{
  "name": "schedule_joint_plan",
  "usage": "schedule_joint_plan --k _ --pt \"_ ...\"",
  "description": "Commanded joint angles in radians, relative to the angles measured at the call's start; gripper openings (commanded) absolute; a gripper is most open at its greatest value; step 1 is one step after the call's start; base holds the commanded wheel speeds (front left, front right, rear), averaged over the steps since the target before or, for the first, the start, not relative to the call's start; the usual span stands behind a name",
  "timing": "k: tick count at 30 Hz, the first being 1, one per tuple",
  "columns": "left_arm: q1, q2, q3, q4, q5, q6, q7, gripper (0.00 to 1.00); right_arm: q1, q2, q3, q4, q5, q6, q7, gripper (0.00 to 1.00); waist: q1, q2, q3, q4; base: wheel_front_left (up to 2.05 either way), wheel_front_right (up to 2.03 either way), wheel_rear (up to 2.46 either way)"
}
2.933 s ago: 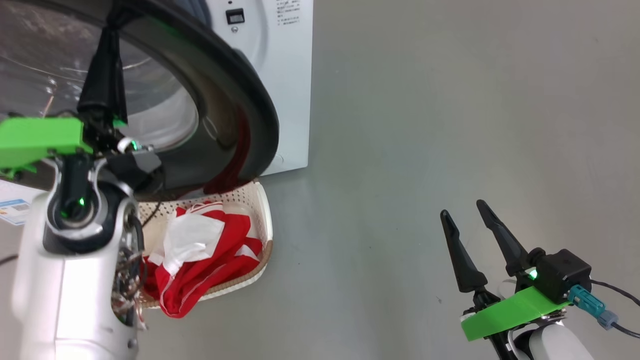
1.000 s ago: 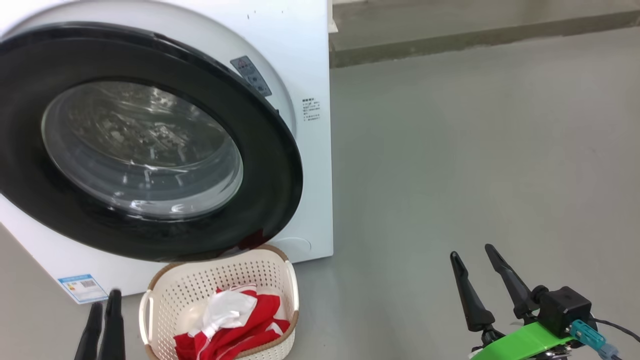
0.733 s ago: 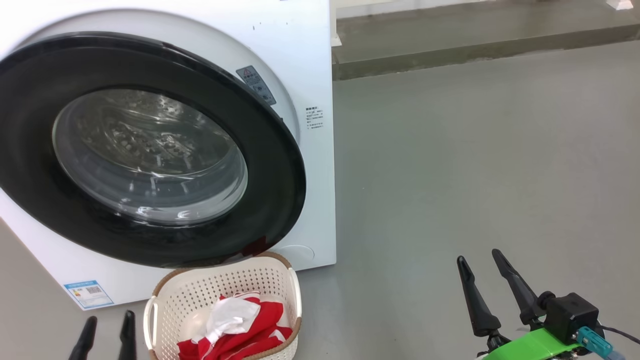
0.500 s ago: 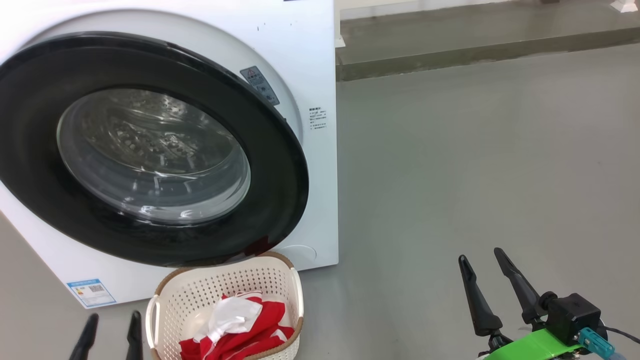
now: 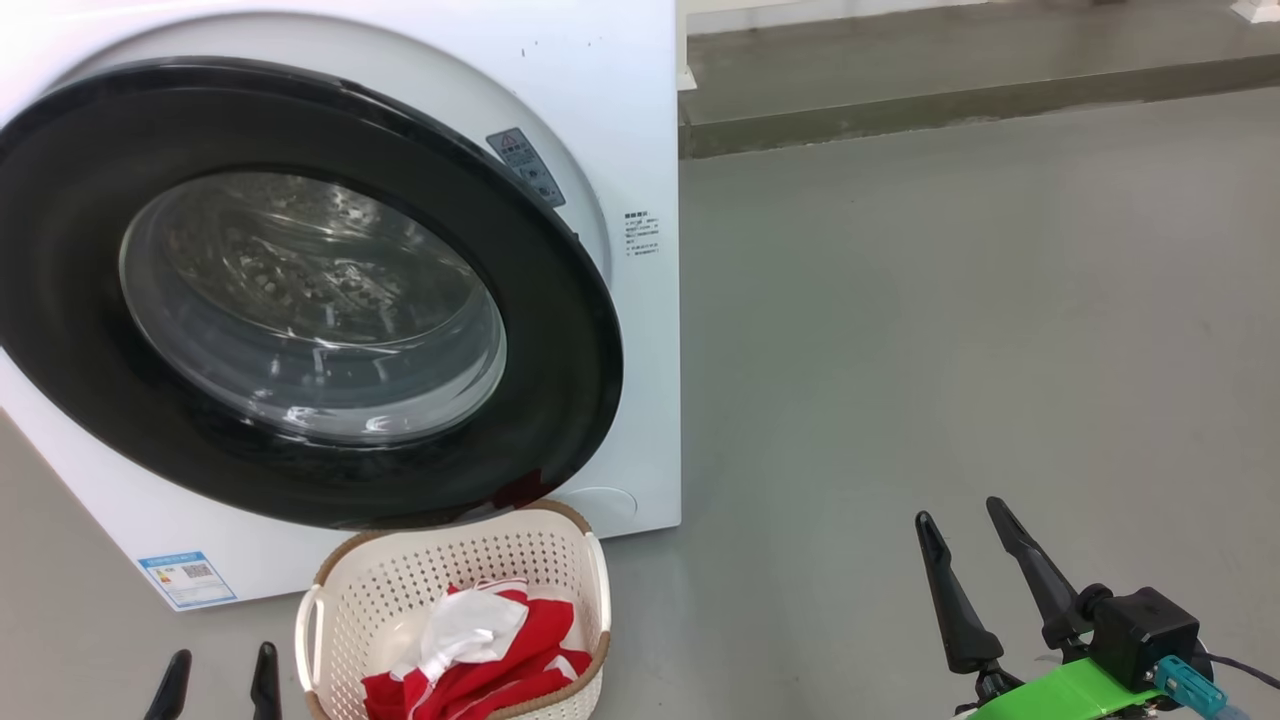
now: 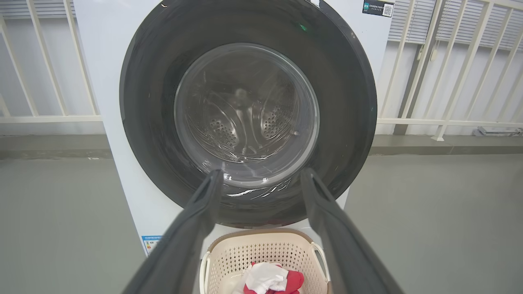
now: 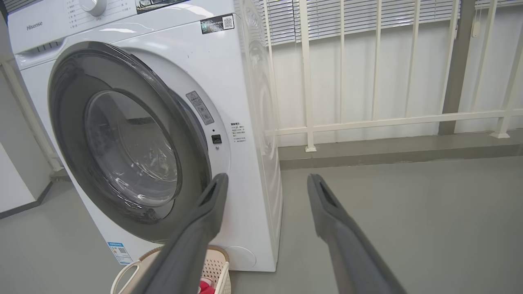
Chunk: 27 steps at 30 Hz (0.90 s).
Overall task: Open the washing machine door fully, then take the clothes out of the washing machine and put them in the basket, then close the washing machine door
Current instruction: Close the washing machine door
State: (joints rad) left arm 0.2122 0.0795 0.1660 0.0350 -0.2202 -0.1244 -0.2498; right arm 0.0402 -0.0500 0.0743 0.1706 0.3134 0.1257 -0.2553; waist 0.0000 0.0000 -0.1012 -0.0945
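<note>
— Grey floor (image 5: 900,350) all round us, bare and flat. Nearest, low down, is the left gripper (image 5: 222,655): fingers spread wide, nothing between them, just beside the basket (image 5: 450,565).
— And the right gripper (image 5: 958,512)?
— Much the same. Its fingers are parted as far as they go and are empty, well off to the right over open floor.
— Where are the clothes (image 5: 500,665)?
— They're heaped red and white in the basket, which sits at the foot of the washing machine (image 5: 640,120), under the door's lower rim.
— So only the washing machine door (image 5: 560,330) is left?
— I'd say so. It's swung nearly to, but from the right wrist its right-hand edge stands a little proud of the cabinet. The latch hole (image 7: 216,139) is uncovered, so I doubt it has caught.
— Which arm, then?
— From the left wrist the door lies dead ahead of that gripper, glass (image 6: 245,114) centred between the fingers and basket below them. The right one points past the machine's right side, toward the railing (image 7: 367,120). The left faces the door squarely, while the right sits nearer the free edge. Any push belongs on the black ring, over to the right.
</note>
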Motion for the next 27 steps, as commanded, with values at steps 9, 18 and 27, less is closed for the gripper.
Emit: schedule_joint_plan --k 9,18,27 --pt "-0.023 -0.004 0.041 -0.020 0.021 -0.006 -0.012 1.00 -0.019 -0.001 0.024 -0.023 0.001 0.005 -0.006 1.00 0.0000 0.0000 -0.001 0.001 0.00 0.00 0.00" --pt "-0.029 -0.004 0.026 -0.015 0.042 -0.006 -0.012 1.00 -0.044 -0.001 0.042 -0.004 0.027 0.005 -0.006 1.00 0.0000 0.0000 0.011 0.008 0.00 0.00 0.00" --pt "-0.054 0.007 -0.018 -0.022 0.074 -0.006 -0.012 1.00 -0.145 -0.006 0.096 0.060 0.050 0.005 -0.006 0.00 0.0000 0.0000 0.043 0.053 0.00 0.00 0.00"
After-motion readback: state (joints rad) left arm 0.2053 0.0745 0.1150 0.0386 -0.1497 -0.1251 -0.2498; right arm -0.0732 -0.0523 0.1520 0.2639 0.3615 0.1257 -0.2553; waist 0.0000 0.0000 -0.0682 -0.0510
